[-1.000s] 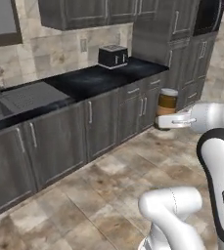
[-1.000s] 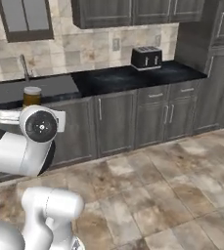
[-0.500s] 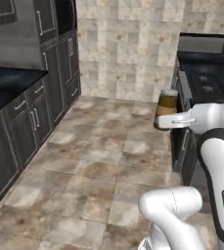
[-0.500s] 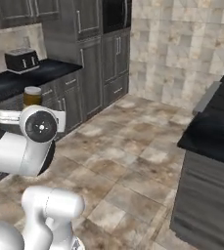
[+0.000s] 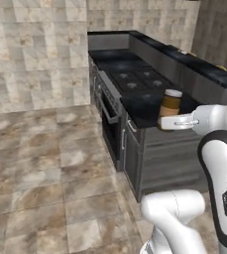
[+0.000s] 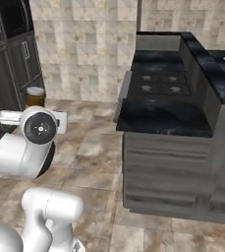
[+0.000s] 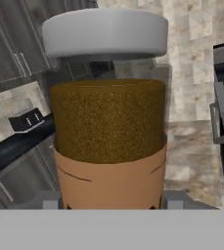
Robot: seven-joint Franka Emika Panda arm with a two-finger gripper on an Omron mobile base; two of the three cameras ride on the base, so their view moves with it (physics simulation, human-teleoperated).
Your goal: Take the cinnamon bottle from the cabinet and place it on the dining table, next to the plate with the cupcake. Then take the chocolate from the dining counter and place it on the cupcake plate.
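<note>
Base has swung round; stove (image 5: 135,82) behind held cinnamon bottle (image 5: 169,108)

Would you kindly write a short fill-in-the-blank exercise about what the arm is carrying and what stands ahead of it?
1. The gripper is shut on the cinnamon ____.
2. The cinnamon bottle has a white ____ on top.
3. The bottle is held ____, not lying on its side.
4. The black stovetop is set into the dark ____.

Missing words: bottle; cap; upright; counter
</note>
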